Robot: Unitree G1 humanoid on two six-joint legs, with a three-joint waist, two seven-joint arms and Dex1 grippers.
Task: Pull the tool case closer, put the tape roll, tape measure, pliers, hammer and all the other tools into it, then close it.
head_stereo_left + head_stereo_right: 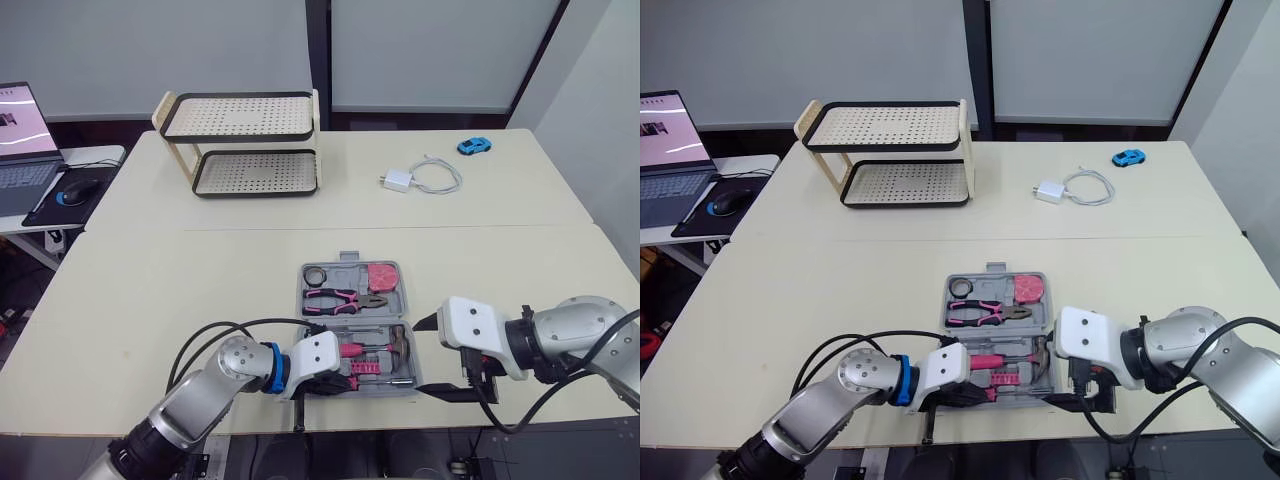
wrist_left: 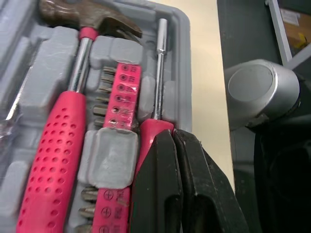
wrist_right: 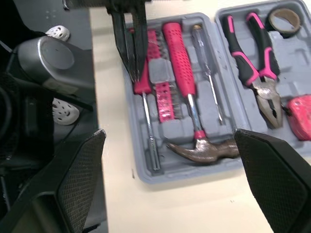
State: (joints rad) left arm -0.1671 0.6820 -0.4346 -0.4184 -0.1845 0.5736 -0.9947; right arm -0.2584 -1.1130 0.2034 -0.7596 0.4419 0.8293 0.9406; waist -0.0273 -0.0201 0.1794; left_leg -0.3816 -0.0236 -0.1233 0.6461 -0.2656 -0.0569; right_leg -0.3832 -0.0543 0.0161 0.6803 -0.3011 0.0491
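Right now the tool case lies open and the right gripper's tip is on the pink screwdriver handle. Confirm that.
No. The tool case lies open, but it is the left gripper whose tip is on the pink screwdriver handle; the right gripper is open beside the case. The right wrist view shows it.

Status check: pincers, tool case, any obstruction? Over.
Left pincer shut, tips on the screwdriver handle in the tool case. Right pincer open beside its right edge. Hammer, pliers, tape roll, tape measure in; case open. Only the left pincer blocks closing.
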